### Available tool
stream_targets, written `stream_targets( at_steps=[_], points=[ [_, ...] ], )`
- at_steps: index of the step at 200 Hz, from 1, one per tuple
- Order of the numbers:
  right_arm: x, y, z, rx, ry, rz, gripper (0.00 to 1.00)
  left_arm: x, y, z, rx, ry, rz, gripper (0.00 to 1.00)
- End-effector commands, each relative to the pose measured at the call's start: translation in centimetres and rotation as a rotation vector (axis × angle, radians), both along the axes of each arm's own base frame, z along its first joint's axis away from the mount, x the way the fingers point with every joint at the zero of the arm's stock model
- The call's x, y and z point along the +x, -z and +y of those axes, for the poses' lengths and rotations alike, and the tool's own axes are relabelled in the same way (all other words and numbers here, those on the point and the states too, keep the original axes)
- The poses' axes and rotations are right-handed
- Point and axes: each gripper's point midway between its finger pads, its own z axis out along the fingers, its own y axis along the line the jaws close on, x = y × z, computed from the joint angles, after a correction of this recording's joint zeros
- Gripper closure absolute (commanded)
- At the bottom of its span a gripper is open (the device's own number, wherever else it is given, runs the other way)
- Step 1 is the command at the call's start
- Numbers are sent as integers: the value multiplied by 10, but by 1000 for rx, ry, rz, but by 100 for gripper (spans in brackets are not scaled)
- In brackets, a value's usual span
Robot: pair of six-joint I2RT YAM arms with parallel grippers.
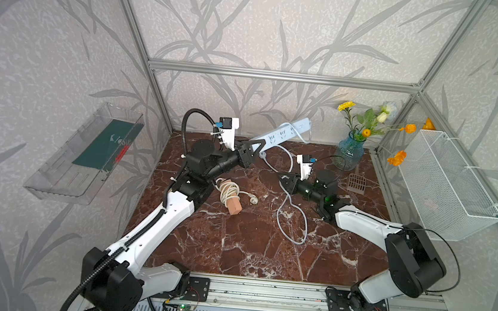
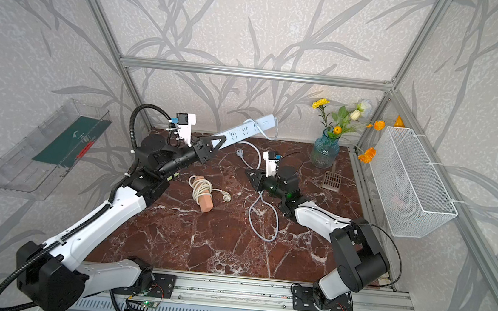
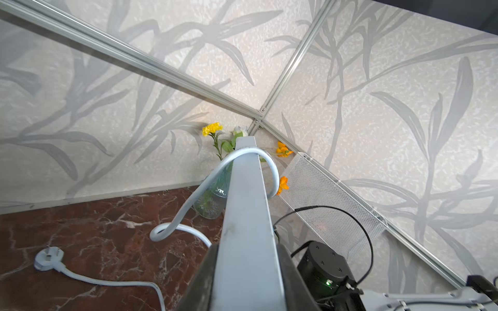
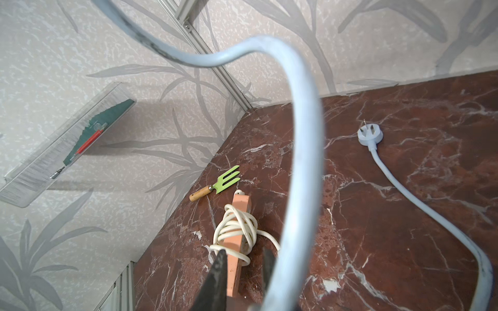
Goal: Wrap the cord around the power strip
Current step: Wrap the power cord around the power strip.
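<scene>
Left fingers [image 3: 198, 285] pinch the strip [image 1: 281, 132] aloft at upper centre, cord [image 3: 192, 199] looped once over its far end; right fingers [image 4: 218, 272], slightly spread beside the slack, likely must regrip for another turn.

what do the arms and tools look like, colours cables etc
The left arm and right arm share white link shells and black joint housings. The left tool and right tool are black with triangular open-frame fingers, each beside a white camera block. A ribbed black conduit runs along the left arm; a thin black cable loops off the right.
</scene>
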Motion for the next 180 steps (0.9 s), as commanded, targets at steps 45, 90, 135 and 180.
stream_targets(
  at_steps=[45,90,135,180],
  points=[
    [-33,-9,28,-235,-144,-60,100,9,-48,44,-24,-238,-154,100],
    [-73,-18,18,-431,-161,-234,100,10,-55,50,103,-263,-186,100],
    [-99,-116,11,-814,-142,-758,100,27,26,67,615,-335,-56,100],
    [-74,-223,18,-989,20,-1132,100,-7,103,46,712,-72,150,100]
  ],
)
